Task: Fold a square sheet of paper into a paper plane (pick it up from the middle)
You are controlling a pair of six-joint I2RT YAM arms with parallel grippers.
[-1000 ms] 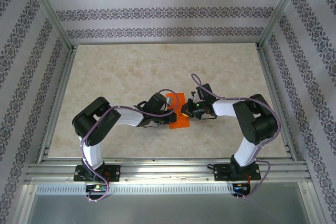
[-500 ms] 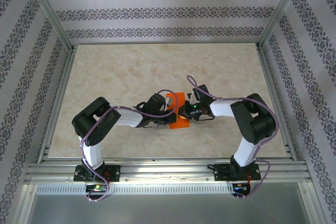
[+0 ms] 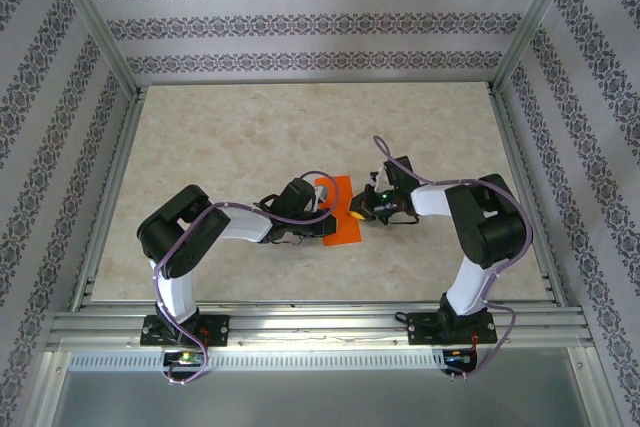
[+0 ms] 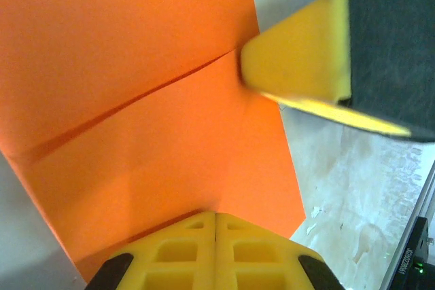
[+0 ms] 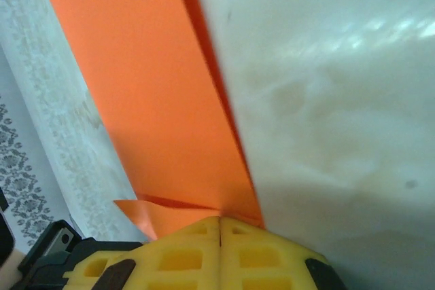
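Observation:
The square sheet of paper lies on the table mid-way between the two arms, bright orange and partly folded. In the left wrist view the paper shows a diagonal crease with one layer lapped over another. My left gripper is shut, and its closed yellow tips rest on the paper's near part. My right gripper is also shut, its tips touching the paper's right edge where a small flap sticks out. The right gripper's yellow fingertip presses at the end of the crease.
The marble-patterned table is walled by patterned panels, with metal frame posts at the corners. An aluminium rail carrying both arm bases runs along the near edge. The left gripper's black and yellow body sits close beside the right fingers.
The right gripper pushed a little left over the paper, then drew back right to its edge, its wrist swinging. The left arm and the paper stayed put.

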